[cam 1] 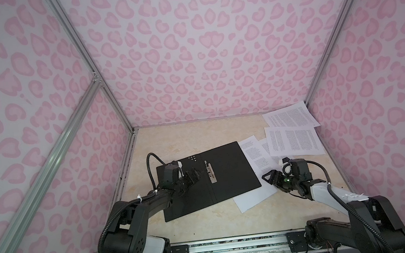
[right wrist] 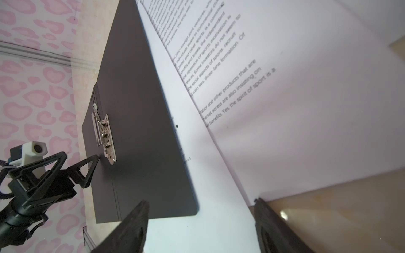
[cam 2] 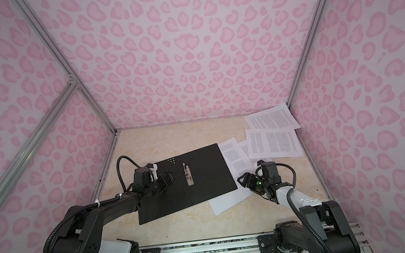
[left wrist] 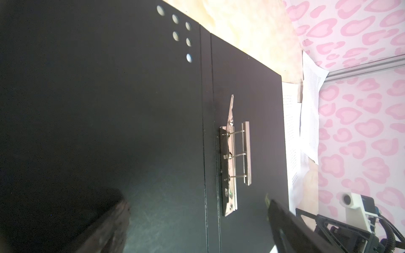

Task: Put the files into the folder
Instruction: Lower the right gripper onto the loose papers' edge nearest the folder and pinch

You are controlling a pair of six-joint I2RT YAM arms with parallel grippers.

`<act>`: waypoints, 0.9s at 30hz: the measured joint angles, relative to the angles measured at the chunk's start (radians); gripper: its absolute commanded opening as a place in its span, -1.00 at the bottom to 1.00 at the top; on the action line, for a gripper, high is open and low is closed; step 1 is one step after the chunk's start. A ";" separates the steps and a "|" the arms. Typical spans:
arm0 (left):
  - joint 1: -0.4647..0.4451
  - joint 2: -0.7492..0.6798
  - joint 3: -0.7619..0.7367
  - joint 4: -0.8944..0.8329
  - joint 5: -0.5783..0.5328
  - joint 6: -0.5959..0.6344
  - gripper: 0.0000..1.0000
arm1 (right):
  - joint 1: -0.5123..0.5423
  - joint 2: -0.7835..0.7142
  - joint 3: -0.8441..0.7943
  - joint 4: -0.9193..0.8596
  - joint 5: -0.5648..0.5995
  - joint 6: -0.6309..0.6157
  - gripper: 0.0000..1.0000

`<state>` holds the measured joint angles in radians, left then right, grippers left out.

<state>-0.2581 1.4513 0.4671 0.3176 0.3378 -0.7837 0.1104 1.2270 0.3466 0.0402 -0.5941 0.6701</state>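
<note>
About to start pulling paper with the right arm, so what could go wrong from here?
The nearest sheets lie partly under the open folder; dragging them with the right gripper may shift the folder or crease paper. The far sheet rests against the right wall, likely awkward to reach. Paper could snag on the metal clip.

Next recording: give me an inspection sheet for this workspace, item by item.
Surface: beige marbled table, flat.
Job's things: folder lies open, black inside up, metal clip by its spine; files lie loose to its right, some tucked under its edge, none inside.
Clutter: nothing seen.
Grippers: left gripper open above the folder beside the clip; right gripper open over the nearest of the files.
Cables: black hoses loop from both wrists; no snag seen.
Surroundings: pink-patterned walls, aluminium frame.
</note>
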 measured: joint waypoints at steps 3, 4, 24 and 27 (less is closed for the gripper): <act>-0.001 0.004 0.001 0.000 -0.002 0.000 1.00 | 0.013 -0.019 -0.005 -0.026 -0.031 0.001 0.52; -0.001 0.005 0.001 0.000 -0.003 0.000 1.00 | 0.013 -0.026 -0.006 -0.036 -0.035 0.002 0.50; -0.010 0.031 0.018 0.013 -0.021 0.010 1.00 | 0.071 -0.014 -0.021 -0.058 -0.133 0.011 0.31; -0.011 0.038 0.021 0.019 -0.022 0.010 1.00 | 0.088 -0.028 -0.033 -0.039 -0.144 0.025 0.39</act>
<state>-0.2687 1.4891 0.4881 0.3370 0.3157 -0.7734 0.1982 1.1988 0.3138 0.0013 -0.7380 0.6949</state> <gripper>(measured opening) 0.998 0.680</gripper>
